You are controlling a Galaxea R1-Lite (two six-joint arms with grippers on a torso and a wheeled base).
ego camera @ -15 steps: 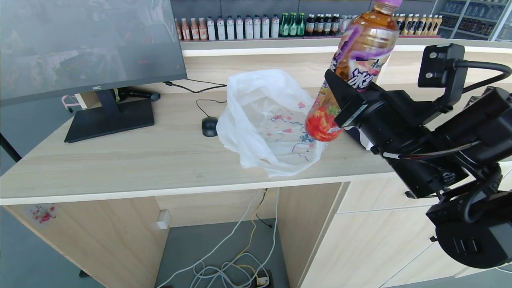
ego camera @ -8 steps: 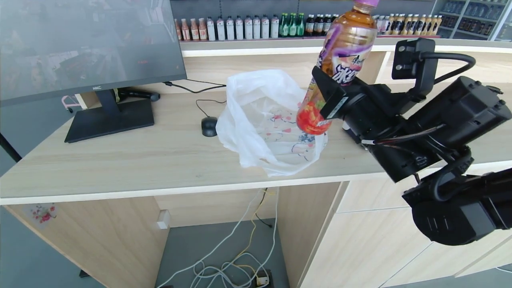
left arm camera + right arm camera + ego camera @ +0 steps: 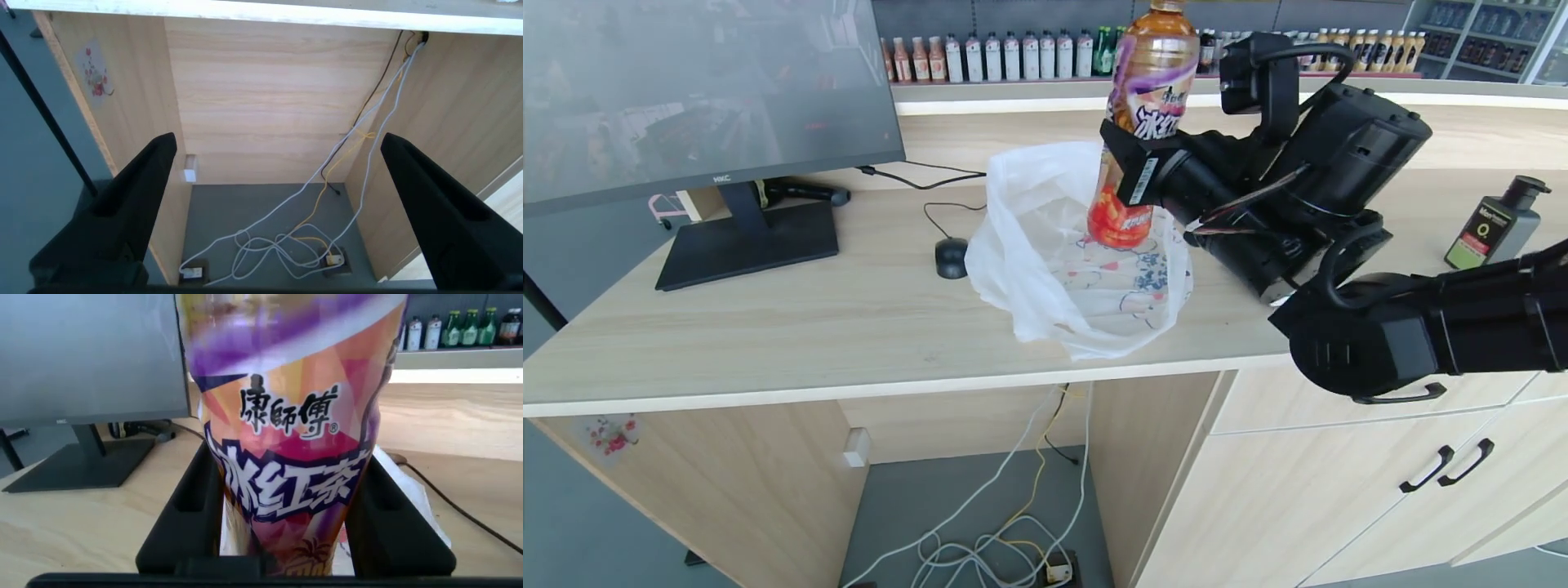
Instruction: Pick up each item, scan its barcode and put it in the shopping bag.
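Looks like the bagging step: the right gripper is clamping its jaws around the middle of the tea bottle, holding it upright just over the shopping bag and its open mouth. Next, I'm guessing, it needs lowering straight in before letting go, without snagging the floppy plastic. The left gripper is hanging lower than the bag, jaws spread wide, grasping nothing. The bottle's top is getting cut off, and I'm not spotting any barcode.

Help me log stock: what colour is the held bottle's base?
Orange-red; bottle shows best in head view.
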